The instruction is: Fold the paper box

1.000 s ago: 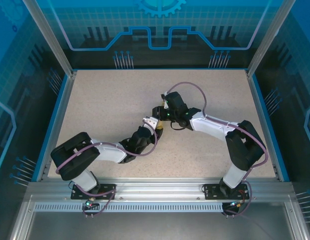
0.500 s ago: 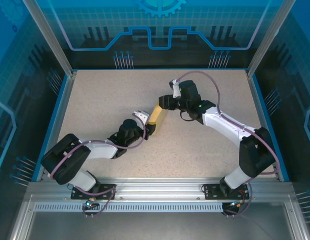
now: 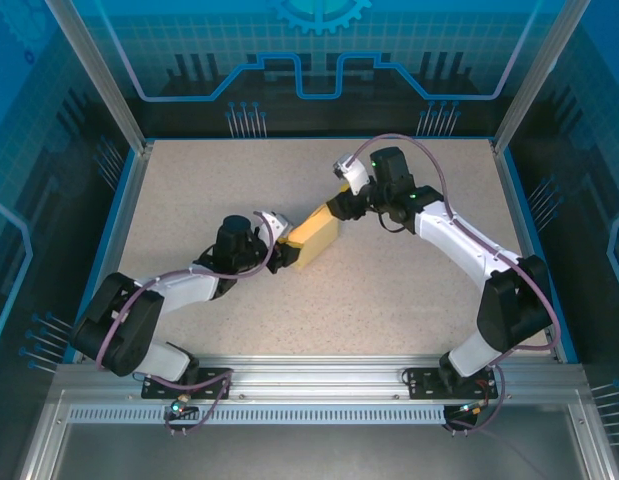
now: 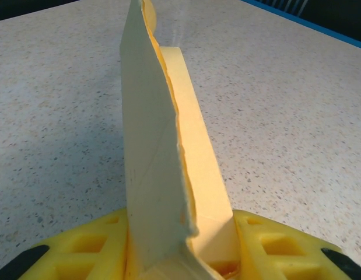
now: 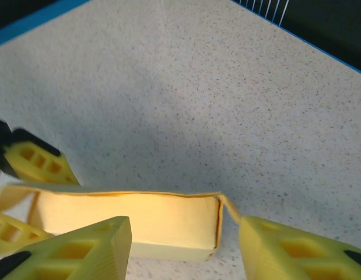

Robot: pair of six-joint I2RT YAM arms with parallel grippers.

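The paper box (image 3: pixel 315 238) is a pale yellow, partly folded cardboard shape held just above the middle of the table. My left gripper (image 3: pixel 285 250) is shut on its near-left end. In the left wrist view the box (image 4: pixel 163 146) stands on edge between the yellow fingers (image 4: pixel 81 251), running away from the camera. My right gripper (image 3: pixel 341 204) is at the box's far-right end. There its jaws stand open around the box end (image 5: pixel 139 224). A loose flap (image 5: pixel 230 207) touches the tip of the right finger (image 5: pixel 297 251); the other finger lies in front of the box wall.
The speckled table (image 3: pixel 419 300) has a raised blue rim (image 3: pixel 529 240) on its sides and a metal rail (image 3: pixel 319 375) at the near edge. The left gripper's fingers (image 5: pixel 34 160) show in the right wrist view, at the box's other end.
The grippers have drawn apart. The left one went left with the box, and the right one went toward the far right. The box now shows stretched between them.
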